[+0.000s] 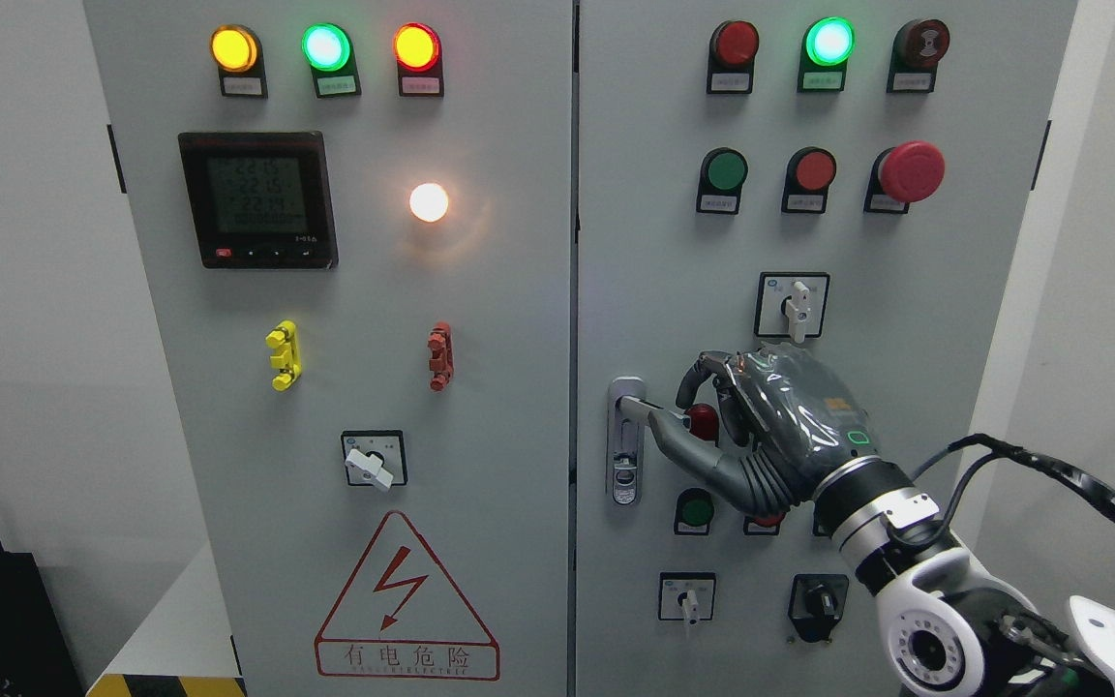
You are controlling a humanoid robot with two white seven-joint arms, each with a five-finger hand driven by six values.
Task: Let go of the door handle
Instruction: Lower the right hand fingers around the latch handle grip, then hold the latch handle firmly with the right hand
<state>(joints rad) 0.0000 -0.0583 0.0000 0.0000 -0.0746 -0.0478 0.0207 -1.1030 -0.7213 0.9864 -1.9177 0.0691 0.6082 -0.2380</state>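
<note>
While its thumb tip touches the door handle (626, 440) low on the cabinet's right door (654, 242), the right hand (761, 426) has its fingers curled loosely, gripping nothing, beside a red button (703, 421).

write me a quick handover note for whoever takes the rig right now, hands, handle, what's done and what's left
Right hand: at the door handle on the right cabinet door, thumb tip reaching the handle's upper end, other fingers curled above it; whether it grips cannot be told.
Left hand: out of view.
Handle: swung out of its plate at the door's left edge; the door looks closed.
Done: nothing confirmed; the hand is not clear of the handle.
Left: open the fingers and draw the right hand back, minding the red button right behind the fingers.
</note>
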